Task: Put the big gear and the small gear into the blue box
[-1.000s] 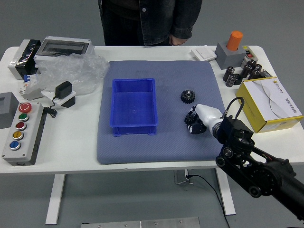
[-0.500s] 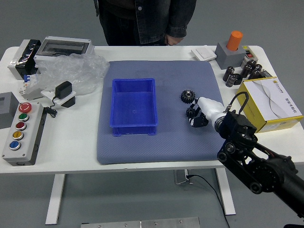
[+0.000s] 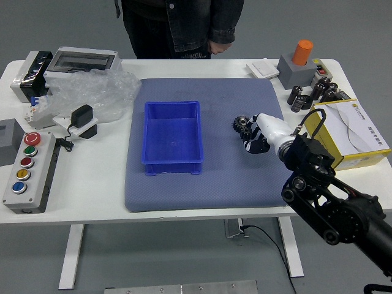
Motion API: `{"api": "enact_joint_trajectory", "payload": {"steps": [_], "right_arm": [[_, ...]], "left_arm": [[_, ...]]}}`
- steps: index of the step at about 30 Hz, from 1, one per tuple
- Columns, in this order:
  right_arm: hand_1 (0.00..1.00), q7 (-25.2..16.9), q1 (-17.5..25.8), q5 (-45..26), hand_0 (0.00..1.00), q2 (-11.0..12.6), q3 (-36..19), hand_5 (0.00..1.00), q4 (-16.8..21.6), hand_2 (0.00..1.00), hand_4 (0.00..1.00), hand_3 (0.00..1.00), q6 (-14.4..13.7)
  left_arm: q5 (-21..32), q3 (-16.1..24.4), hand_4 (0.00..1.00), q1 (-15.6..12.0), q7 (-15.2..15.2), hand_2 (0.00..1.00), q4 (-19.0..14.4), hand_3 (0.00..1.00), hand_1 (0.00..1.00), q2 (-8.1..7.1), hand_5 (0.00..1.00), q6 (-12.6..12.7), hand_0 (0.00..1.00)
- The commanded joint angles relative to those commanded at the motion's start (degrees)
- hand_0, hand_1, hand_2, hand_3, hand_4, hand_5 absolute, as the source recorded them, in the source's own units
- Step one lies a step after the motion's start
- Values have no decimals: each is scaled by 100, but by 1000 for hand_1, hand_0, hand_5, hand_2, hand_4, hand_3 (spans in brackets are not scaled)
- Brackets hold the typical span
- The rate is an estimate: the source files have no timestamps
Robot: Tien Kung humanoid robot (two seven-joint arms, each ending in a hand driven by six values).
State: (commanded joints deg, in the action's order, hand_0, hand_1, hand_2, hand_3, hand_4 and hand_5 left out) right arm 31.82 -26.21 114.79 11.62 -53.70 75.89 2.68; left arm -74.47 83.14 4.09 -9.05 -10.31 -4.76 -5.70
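Along the left edge of the counter point(image 3: 86, 196), a button panel point(image 3: 29, 174) is lying. The blue box point(image 3: 173, 131) is sitting on the gray mat point(image 3: 177, 196). At the far edge, a person's hand point(image 3: 218, 46) is hanging. Right of the box, a black gear point(image 3: 239, 122) is resting on the mat; my right hand point(image 3: 258, 139) is partly covering it, its grip being too hidden to tell.
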Motion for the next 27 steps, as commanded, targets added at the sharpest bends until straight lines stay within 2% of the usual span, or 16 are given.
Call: {"api": "enact_joint_trajectory", "payload": {"steps": [8,17,27], "right_arm": [[515,21,-52,65,688,0,-36,56,217,458,501,600,26],[514,38,-161,117,688,-56,33,52,633,458,500,600,52],[513,34,-375,112,686,-296,276,47,818,458,500,600,71]], "left_arm": [[-9,13,432,0,-1,700,0,698,679,2,2,-3,731],[-14,23,433,-3,-2,700,0,697,679,1,2,-4,730],[-26,31,435,-2,-6,699,0,699,679,-2,9,-7,730]]}}
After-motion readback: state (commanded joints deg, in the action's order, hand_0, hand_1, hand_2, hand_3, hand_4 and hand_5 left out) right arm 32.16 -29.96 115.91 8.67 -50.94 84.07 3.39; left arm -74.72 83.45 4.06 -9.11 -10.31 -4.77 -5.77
